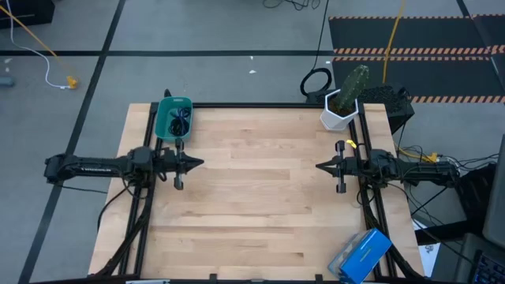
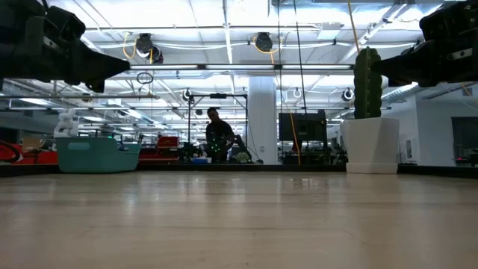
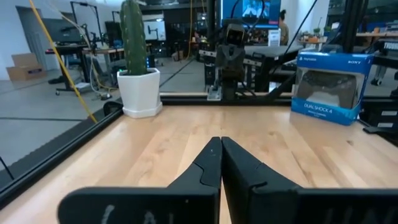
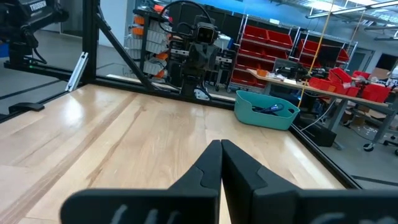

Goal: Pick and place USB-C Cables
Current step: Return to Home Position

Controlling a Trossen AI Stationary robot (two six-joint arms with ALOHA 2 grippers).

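High view: cactus pot (image 1: 341,113) and blue box (image 1: 361,254) at the table (image 1: 252,197) edge; left gripper (image 1: 200,163) and right gripper (image 1: 318,166) clenched, empty; cables (image 1: 181,120), apparently a dark tangle, in teal tray (image 1: 160,118).

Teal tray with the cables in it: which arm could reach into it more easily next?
Likely the left. The teal tray sits at the table's corner on the left arm's side, just beside the left gripper; the right gripper is across the table near the cactus pot. Both are shut and empty.

The USB-C Cables (image 1: 181,121) lie heaped together inside the teal tray (image 1: 161,118) at the table's (image 1: 252,197) far left corner, dark coils tangled, a blue strand showing
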